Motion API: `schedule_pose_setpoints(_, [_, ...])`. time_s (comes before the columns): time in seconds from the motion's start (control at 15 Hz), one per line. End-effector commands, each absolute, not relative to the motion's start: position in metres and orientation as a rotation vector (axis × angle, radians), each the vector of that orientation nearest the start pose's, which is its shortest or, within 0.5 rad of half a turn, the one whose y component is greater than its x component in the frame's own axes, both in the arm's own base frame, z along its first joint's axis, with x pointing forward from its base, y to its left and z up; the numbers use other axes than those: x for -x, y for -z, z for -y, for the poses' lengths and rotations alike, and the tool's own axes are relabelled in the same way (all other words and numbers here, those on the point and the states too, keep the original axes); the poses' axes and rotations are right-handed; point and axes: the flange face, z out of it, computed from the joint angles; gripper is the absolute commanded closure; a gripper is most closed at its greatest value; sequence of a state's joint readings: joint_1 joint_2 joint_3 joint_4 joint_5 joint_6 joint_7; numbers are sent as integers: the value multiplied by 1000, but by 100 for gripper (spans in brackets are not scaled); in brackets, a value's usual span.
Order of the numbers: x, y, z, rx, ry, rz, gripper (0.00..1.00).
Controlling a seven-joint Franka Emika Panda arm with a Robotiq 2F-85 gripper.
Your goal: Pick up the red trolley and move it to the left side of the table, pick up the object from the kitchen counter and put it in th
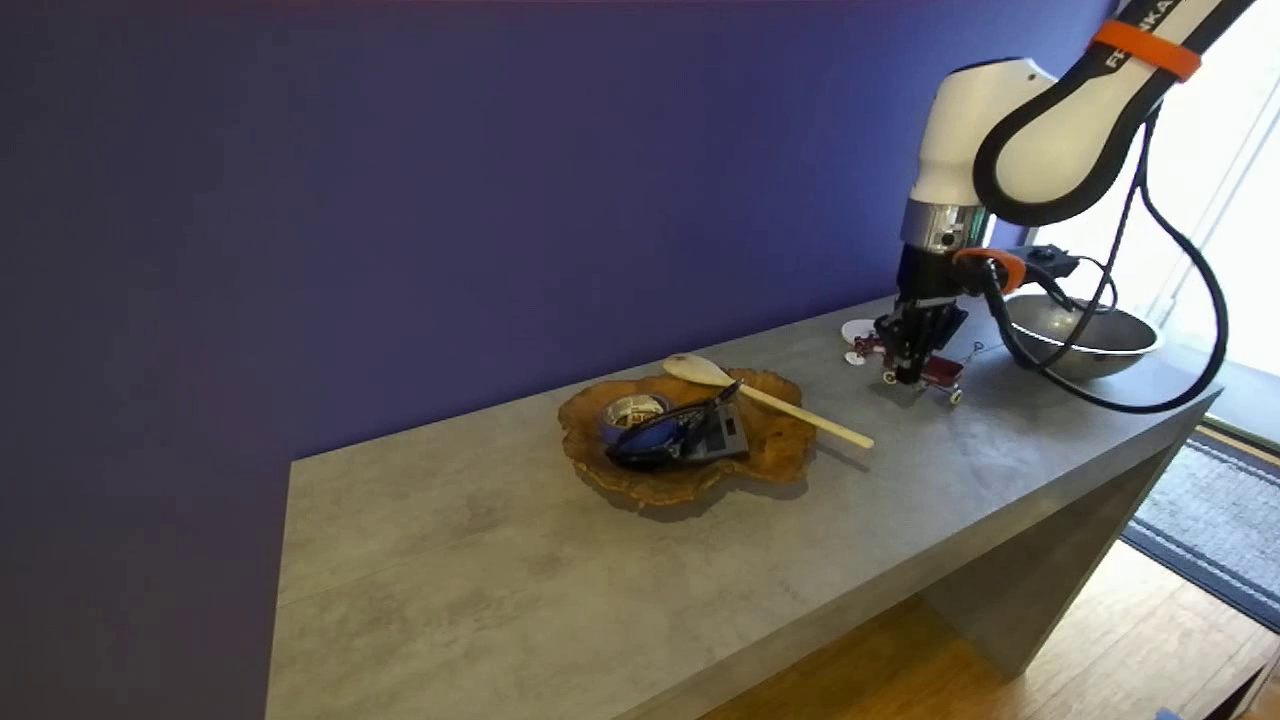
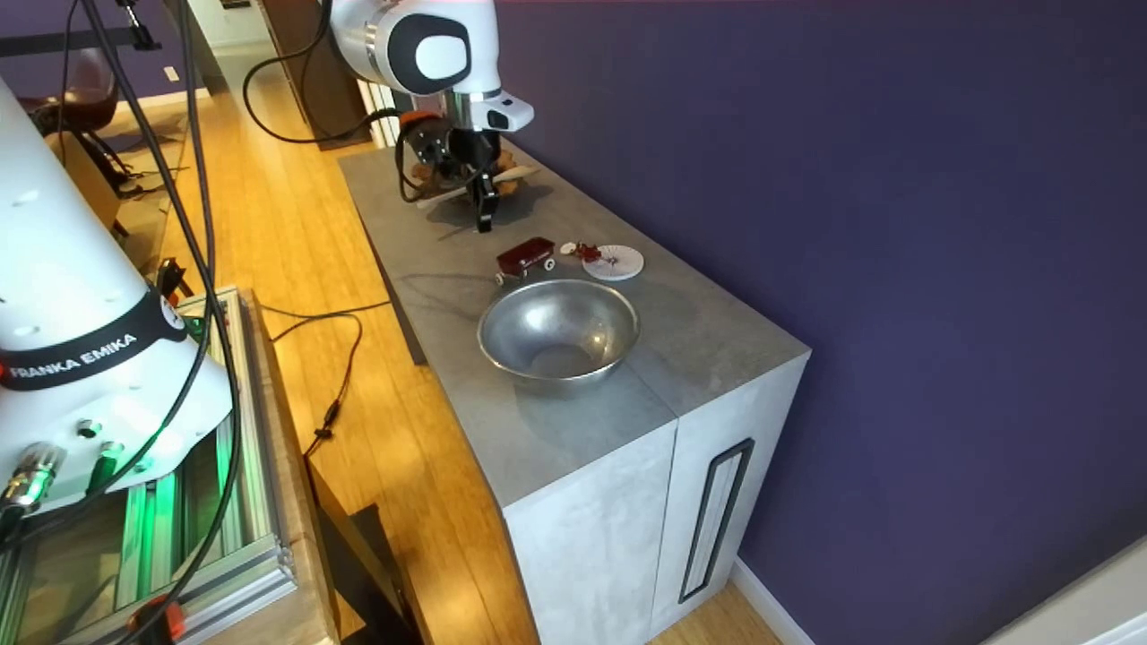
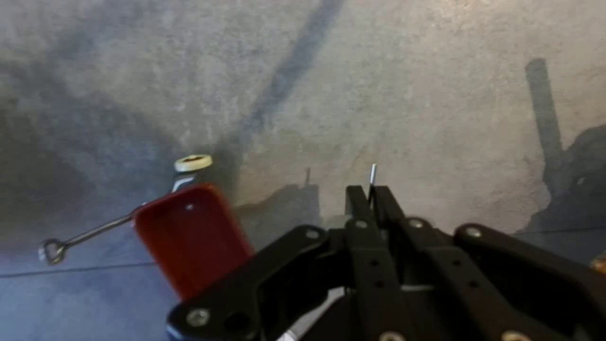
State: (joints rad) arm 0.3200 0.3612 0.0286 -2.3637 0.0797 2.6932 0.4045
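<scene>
"Biggest first: what is there?"

"The grey table (image 1: 470,570). On it, a wooden platter (image 1: 775,452), between eight and nine o'clock from the gripper (image 3: 369,190) in an exterior view. Then a steel bowl (image 2: 564,309), at five o'clock from the gripper in an exterior view."

"How is the gripper?"

"Over the table, its fingers (image 3: 356,213) drawn together with a slit between."

"And next?"

"The red trolley (image 2: 527,256), at four o'clock from the fingertips in an exterior view and between eight and nine in the wrist view, apart from them in both. It stands upright on its wheels on the table, near the bowl."

"Which way does it point?"

"In the wrist view its long axis runs from eleven o'clock to five, the five o'clock end hidden behind the gripper. In an exterior view the trolley (image 2: 527,256) runs roughly from eight to two."

"And the handle (image 3: 99,231)?"

"A thin metal rod with a loop at the end, leaving near the eleven o'clock end and pointing to eight in the wrist view."

"Anything smaller?"

"A metal sliver (image 3: 373,171), sticking out past the fingertips towards twelve. I cannot tell whether the fingers grip it."
</scene>
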Motion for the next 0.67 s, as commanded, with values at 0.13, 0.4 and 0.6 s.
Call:
schedule_pose_setpoints(0.13, [-470,-210,-129,3241,-55,-16,98])
schedule_pose_setpoints(0.4, [-482,-209,-116,3244,-54,69,98])
schedule_pose_setpoints(0.6, [-486,-204,-106,3257,-70,154,98])
